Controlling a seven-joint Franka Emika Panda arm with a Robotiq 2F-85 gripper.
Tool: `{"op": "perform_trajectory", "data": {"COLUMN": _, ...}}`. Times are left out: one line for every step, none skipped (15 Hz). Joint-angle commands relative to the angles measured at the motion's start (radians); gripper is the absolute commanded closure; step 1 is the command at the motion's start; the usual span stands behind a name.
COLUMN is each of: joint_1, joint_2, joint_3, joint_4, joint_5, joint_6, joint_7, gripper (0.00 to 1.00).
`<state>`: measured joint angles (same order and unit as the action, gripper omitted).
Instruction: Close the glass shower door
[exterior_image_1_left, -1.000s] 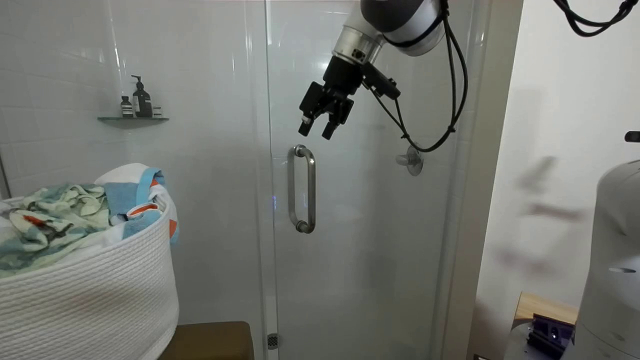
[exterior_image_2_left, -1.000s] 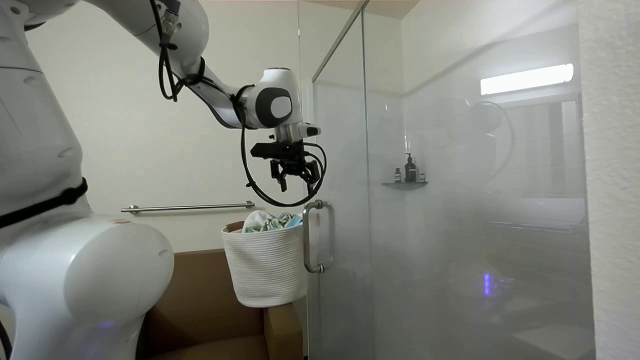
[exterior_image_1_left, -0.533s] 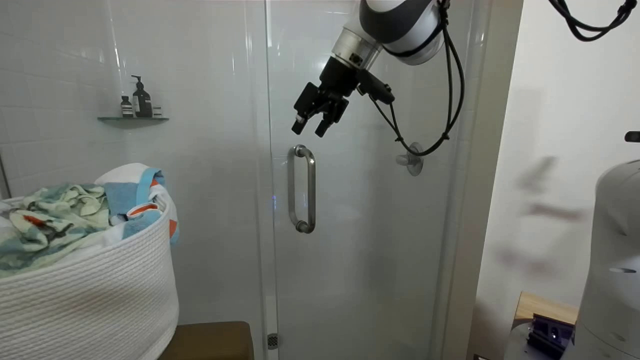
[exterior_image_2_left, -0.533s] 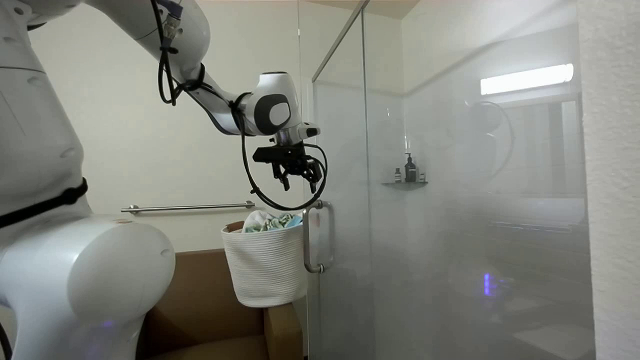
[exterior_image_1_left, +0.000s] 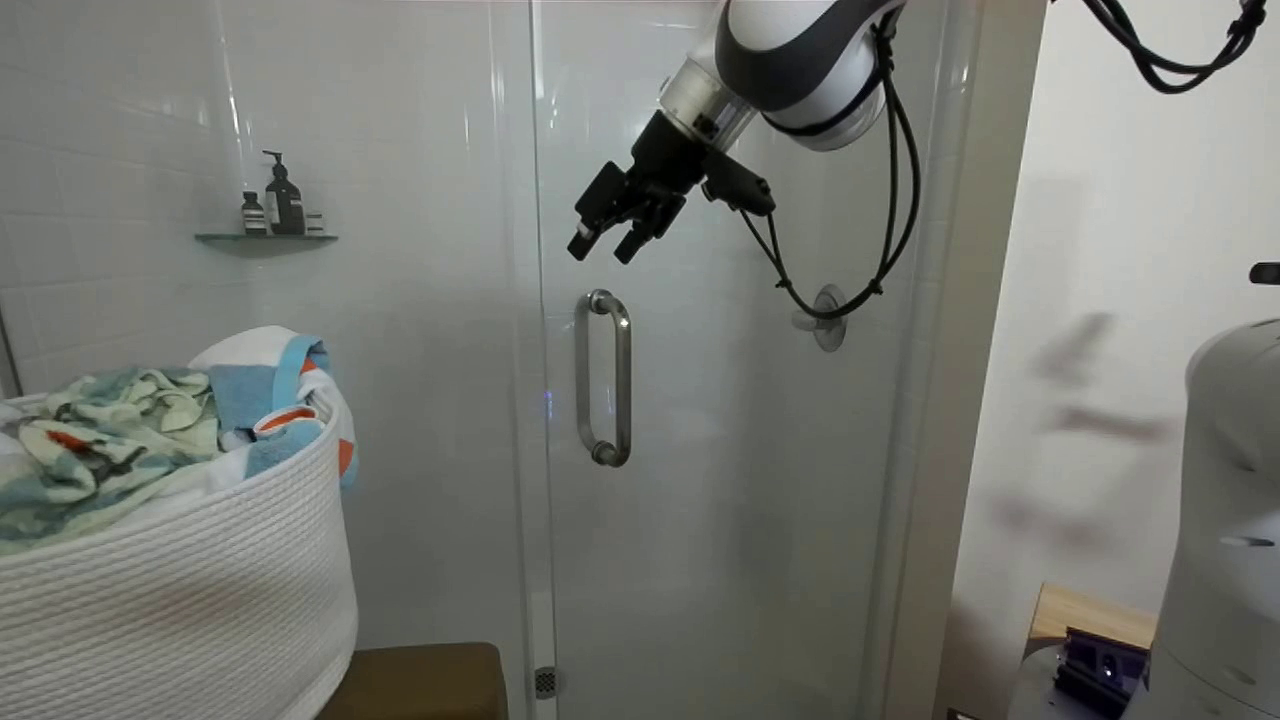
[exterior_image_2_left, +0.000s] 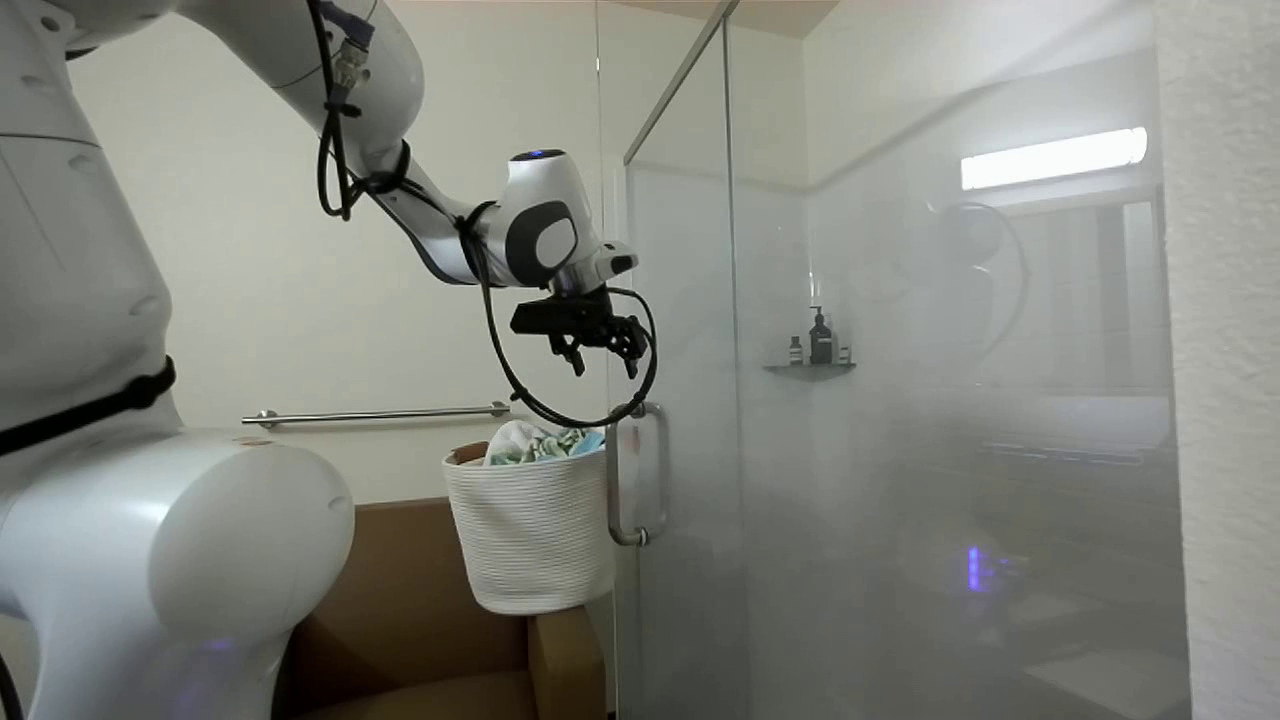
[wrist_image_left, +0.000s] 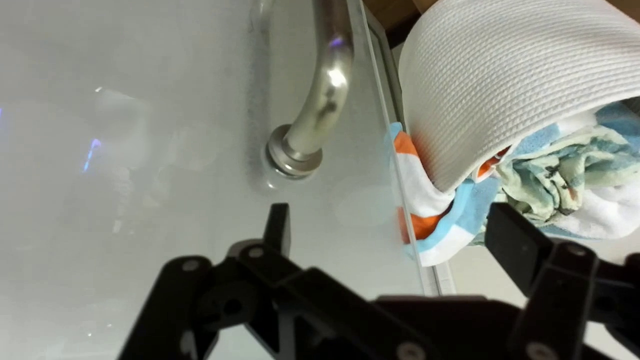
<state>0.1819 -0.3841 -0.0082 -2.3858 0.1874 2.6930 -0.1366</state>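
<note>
The glass shower door (exterior_image_1_left: 700, 520) is a tall clear panel; it also shows in an exterior view (exterior_image_2_left: 690, 500) and in the wrist view (wrist_image_left: 150, 210). Its chrome bar handle (exterior_image_1_left: 623, 380) stands near one edge; the handle shows in an exterior view (exterior_image_2_left: 613, 480) and in the wrist view (wrist_image_left: 330, 95). I cannot tell how wide any gap at its edge is. My gripper (exterior_image_1_left: 601, 254) is open and empty, tilted, above the handle's top end; it also shows in an exterior view (exterior_image_2_left: 606, 371). In the wrist view the door's edge appears between the open fingers (wrist_image_left: 388, 215).
A white woven basket (exterior_image_1_left: 200, 600) full of towels stands beside the door's handle edge, on a brown seat (exterior_image_2_left: 410, 600). A shower valve shows through the glass. A corner shelf (exterior_image_1_left: 266, 238) holds bottles. A towel bar (exterior_image_2_left: 375, 415) runs along the wall.
My gripper has moved toward the door's handle edge and tilted further, its fingers rising slightly, while the wrist has come lower. The door and its handle have not moved.
</note>
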Motion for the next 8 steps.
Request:
{"op": "perform_trajectory", "data": {"joint_1": 0.044, "joint_2": 0.007, "joint_3": -0.033, "joint_4": -0.025, "joint_5": 0.042, "joint_6": 0.093, "joint_7": -0.083, "gripper": 0.00}}
{"op": "perform_trajectory", "data": {"joint_1": 0.056, "joint_2": 0.009, "joint_3": -0.042, "joint_4": -0.028, "joint_5": 0.045, "joint_6": 0.108, "joint_7": -0.092, "gripper": 0.00}}
{"op": "perform_trajectory", "data": {"joint_1": 0.066, "joint_2": 0.010, "joint_3": -0.050, "joint_4": -0.030, "joint_5": 0.046, "joint_6": 0.120, "joint_7": -0.098, "gripper": 0.00}}
{"op": "perform_trajectory", "data": {"joint_1": 0.075, "joint_2": 0.012, "joint_3": -0.057, "joint_4": -0.032, "joint_5": 0.048, "joint_6": 0.130, "joint_7": -0.104, "gripper": 0.00}}
{"op": "perform_trajectory", "data": {"joint_1": 0.086, "joint_2": 0.014, "joint_3": -0.065, "joint_4": -0.033, "joint_5": 0.052, "joint_6": 0.140, "joint_7": -0.112, "gripper": 0.00}}
{"op": "perform_trajectory", "data": {"joint_1": 0.095, "joint_2": 0.017, "joint_3": -0.072, "joint_4": -0.033, "joint_5": 0.055, "joint_6": 0.154, "joint_7": -0.116, "gripper": 0.00}}
{"op": "perform_trajectory", "data": {"joint_1": 0.108, "joint_2": 0.019, "joint_3": -0.081, "joint_4": -0.035, "joint_5": 0.064, "joint_6": 0.168, "joint_7": -0.127, "gripper": 0.00}}
{"op": "perform_trajectory", "data": {"joint_1": 0.118, "joint_2": 0.020, "joint_3": -0.089, "joint_4": -0.035, "joint_5": 0.072, "joint_6": 0.177, "joint_7": -0.136, "gripper": 0.00}}
